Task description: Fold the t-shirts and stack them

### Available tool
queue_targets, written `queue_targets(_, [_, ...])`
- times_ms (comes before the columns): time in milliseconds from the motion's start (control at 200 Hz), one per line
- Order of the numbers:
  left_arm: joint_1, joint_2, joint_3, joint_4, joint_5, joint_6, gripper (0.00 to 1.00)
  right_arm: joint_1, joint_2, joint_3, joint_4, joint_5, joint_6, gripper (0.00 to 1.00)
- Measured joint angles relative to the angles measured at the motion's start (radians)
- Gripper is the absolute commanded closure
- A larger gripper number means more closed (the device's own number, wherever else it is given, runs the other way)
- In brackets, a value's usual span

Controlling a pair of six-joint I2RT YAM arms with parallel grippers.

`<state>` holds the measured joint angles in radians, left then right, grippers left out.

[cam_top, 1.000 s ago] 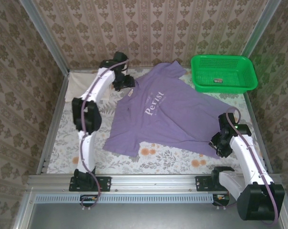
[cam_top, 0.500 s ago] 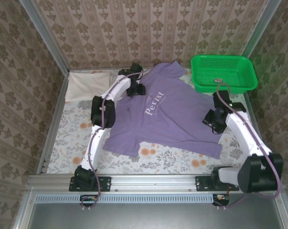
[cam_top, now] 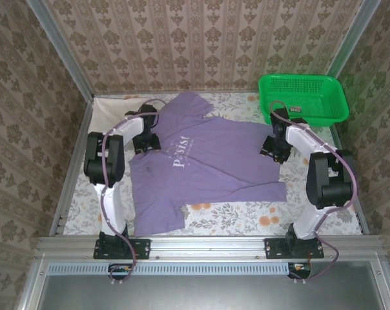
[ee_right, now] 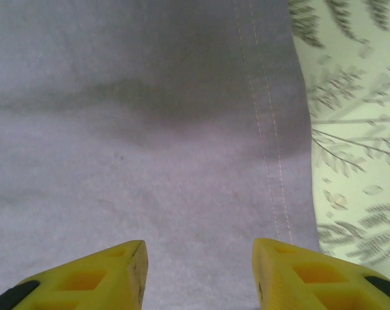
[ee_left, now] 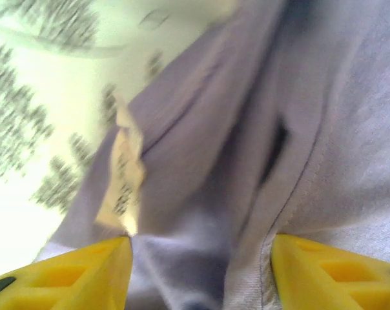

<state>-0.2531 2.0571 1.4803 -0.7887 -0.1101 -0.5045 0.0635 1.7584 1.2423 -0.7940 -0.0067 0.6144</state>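
Currently the purple short-sleeved cloth t-shirt (cam_top: 214,161), white chest lettering facing up, lies spread and mostly flat across the middle of the floral-covered bench (cam_top: 240,216). Its collar points left and its hem points right.

Left gripper (cam_top: 145,139) sits at the shirt's left edge by the collar. In its wrist view the yellow fingers (ee_left: 85,274) stand spread. Bunched purple cloth and a small cream neck label (ee_left: 121,177) lie between and ahead of them, with no pinch evident.

Right gripper (cam_top: 272,147) is over the shirt's right edge, beside the double-stitched hem. Its jaws are spread above flat cloth and hold nothing.

The cream cloth shirt (cam_top: 110,108) lies in the far left corner, beyond the left arm. A green plastic mesh basket (cam_top: 301,77) stands in the far right corner.
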Motion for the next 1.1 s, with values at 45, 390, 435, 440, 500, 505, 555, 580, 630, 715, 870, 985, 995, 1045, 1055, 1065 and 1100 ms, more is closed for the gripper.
queue_targets(45, [0.005,-0.027,-0.043,0.006,0.000,-0.018,0.37,0.004,0.021,0.012,0.009,0.000,-0.008,0.50])
queue_targets(390, [-0.002,-0.026,0.023,0.003,0.126,-0.041,0.27,-0.010,0.067,0.046,0.013,0.030,-0.032,0.46])
queue_targets(435, [-0.008,-0.010,0.071,0.000,0.141,-0.037,0.27,-0.014,0.067,0.045,0.020,0.029,-0.036,0.47])
queue_targets(440, [-0.008,-0.009,0.074,0.000,0.142,-0.037,0.27,-0.014,0.067,0.045,0.022,0.029,-0.036,0.47])
queue_targets(500, [-0.015,0.005,0.129,0.001,0.157,-0.030,0.27,-0.016,0.068,0.042,0.043,0.024,-0.040,0.48])
queue_targets(505, [-0.016,0.005,0.132,0.001,0.158,-0.030,0.27,-0.017,0.068,0.041,0.045,0.022,-0.040,0.47])
queue_targets(555, [-0.022,0.007,0.156,0.002,0.168,-0.026,0.27,-0.017,0.068,0.036,0.067,0.010,-0.041,0.47])
queue_targets(580, [-0.026,0.007,0.163,0.001,0.172,-0.023,0.27,-0.014,0.071,0.033,0.081,0.000,-0.042,0.47])
queue_targets(630, [-0.032,0.006,0.167,0.001,0.177,-0.023,0.27,-0.004,0.080,0.031,0.101,-0.013,-0.044,0.47])
queue_targets(715, [-0.042,0.004,0.152,0.004,0.182,-0.023,0.27,0.030,0.113,0.032,0.132,-0.031,-0.044,0.47])
queue_targets(870, [-0.048,-0.050,0.023,0.017,0.186,-0.023,0.27,0.091,0.197,0.072,0.128,-0.027,-0.042,0.47])
queue_targets(985, [-0.045,-0.082,-0.050,0.019,0.186,-0.028,0.27,0.094,0.239,0.138,0.135,-0.025,-0.039,0.47])
queue_targets(995, [-0.044,-0.083,-0.054,0.020,0.186,-0.029,0.27,0.094,0.245,0.145,0.135,-0.023,-0.039,0.47])
queue_targets(1045, [-0.040,-0.087,-0.079,0.028,0.190,-0.043,0.27,0.093,0.271,0.182,0.118,-0.015,-0.040,0.46])
queue_targets(1055, [-0.040,-0.087,-0.082,0.030,0.190,-0.043,0.27,0.093,0.273,0.188,0.115,-0.014,-0.039,0.46])
queue_targets(1065, [-0.039,-0.087,-0.087,0.031,0.191,-0.046,0.27,0.093,0.278,0.196,0.113,-0.011,-0.040,0.46])
queue_targets(1100, [-0.034,-0.087,-0.096,0.036,0.193,-0.055,0.26,0.092,0.291,0.219,0.112,-0.002,-0.040,0.45])
